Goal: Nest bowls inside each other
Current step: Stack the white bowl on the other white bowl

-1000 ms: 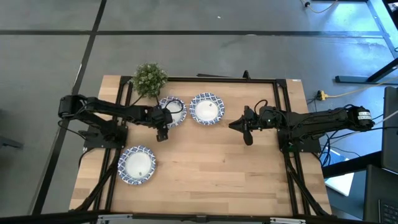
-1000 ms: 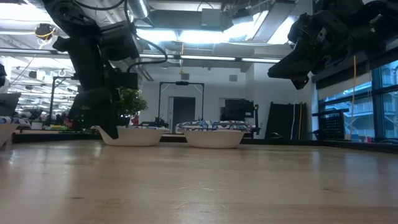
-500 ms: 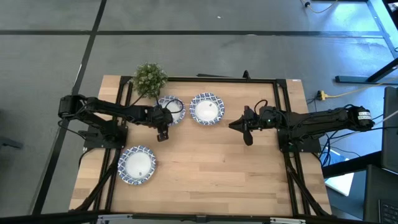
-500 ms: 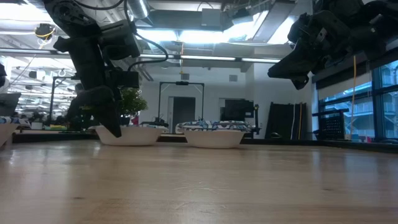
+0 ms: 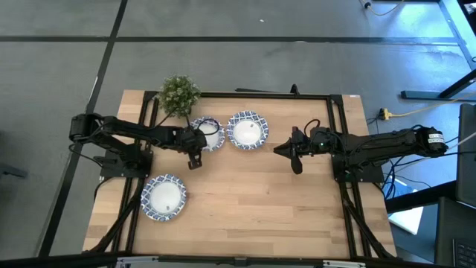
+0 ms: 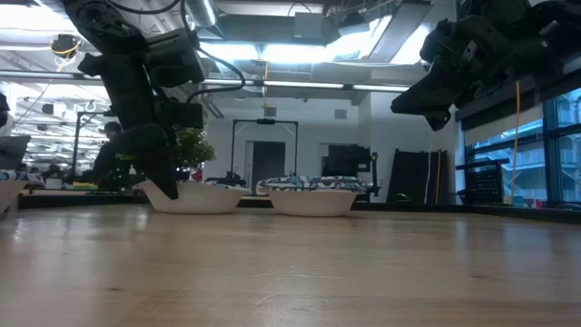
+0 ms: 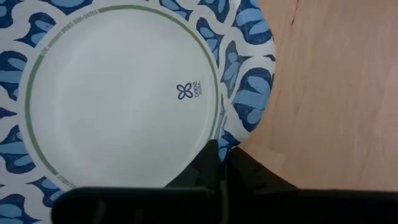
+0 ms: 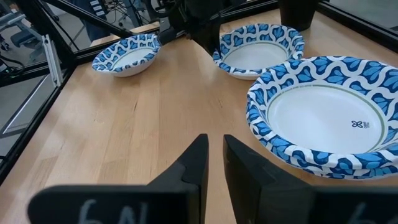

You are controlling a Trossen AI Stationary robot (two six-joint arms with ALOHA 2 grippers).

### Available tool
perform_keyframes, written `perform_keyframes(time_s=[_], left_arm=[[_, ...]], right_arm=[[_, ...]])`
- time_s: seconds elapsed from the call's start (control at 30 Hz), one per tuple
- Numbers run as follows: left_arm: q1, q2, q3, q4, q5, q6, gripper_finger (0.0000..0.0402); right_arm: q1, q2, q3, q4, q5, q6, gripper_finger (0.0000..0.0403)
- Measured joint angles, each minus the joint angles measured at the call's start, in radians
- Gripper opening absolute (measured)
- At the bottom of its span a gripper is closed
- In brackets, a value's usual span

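Observation:
Three white bowls with blue-patterned rims sit base-down on the wooden table. One (image 5: 163,197) is near the front left. One (image 5: 247,130) is at the far middle, with another (image 5: 208,132) to its left, below the potted plant. My left gripper (image 5: 195,146) is shut on this last bowl (image 7: 118,93). My right gripper (image 5: 277,151) hangs above the table to the right of the far middle bowl (image 8: 323,118). It is shut, with nothing between its fingers (image 8: 198,158). My left gripper pinches the bowl's patterned rim (image 7: 235,132) on the near-left side, one finger over the white inside and one outside. The fingers (image 6: 162,182) come down from above, slanting in from the table's left. The bowl (image 6: 198,197) rests on the table.
A small green potted plant (image 5: 179,94) stands at the far left, just behind the held bowl. A black frame (image 5: 331,97) runs round the table's edges. Bare wood (image 5: 253,201) spreads across the middle and the near right.
My left gripper has shut its fingers on the near-left rim of the bowl below the plant, staying in the same place. My right arm has kept still.

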Motion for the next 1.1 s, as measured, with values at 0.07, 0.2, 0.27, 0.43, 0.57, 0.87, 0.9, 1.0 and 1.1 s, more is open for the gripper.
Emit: perform_keyframes(time_s=[0.07,0.2,0.27,0.43,0.57,0.87,0.9,1.0,1.1], left_arm=[[0.000,-0.008,0.000,0.000,0.000,0.000,0.0003],[0.001,-0.044,0.007,-0.010,0.003,-0.001,0.0002],[0.008,-0.072,0.023,-0.006,0.004,-0.001,0.0002],[0.033,-0.122,0.077,-0.037,0.004,0.004,0.0001],[0.033,-0.128,0.136,-0.031,0.024,0.046,0.0001],[0.033,-0.113,0.254,0.042,0.030,0.150,0.0000],[0.033,-0.105,0.263,0.055,0.030,0.162,0.0000],[0.033,-0.062,0.300,0.082,0.034,0.191,0.0000],[0.033,0.001,0.343,0.079,0.075,0.205,0.0000]], right_arm=[[0.000,0.000,0.000,0.000,0.000,0.000,0.0051],[0.000,0.000,0.000,-0.005,0.000,-0.001,0.0051],[0.000,0.000,0.000,-0.006,0.000,-0.001,0.0051],[0.000,0.000,0.000,-0.007,0.000,-0.001,0.0051],[0.000,0.000,0.000,-0.007,0.000,-0.001,0.0051],[0.000,0.000,0.000,-0.007,0.000,-0.001,0.0051],[0.000,0.000,0.000,-0.007,0.000,-0.001,0.0051],[0.000,0.000,0.000,-0.006,0.000,0.000,0.0051],[0.000,0.000,0.000,-0.005,0.000,0.000,0.0051]])
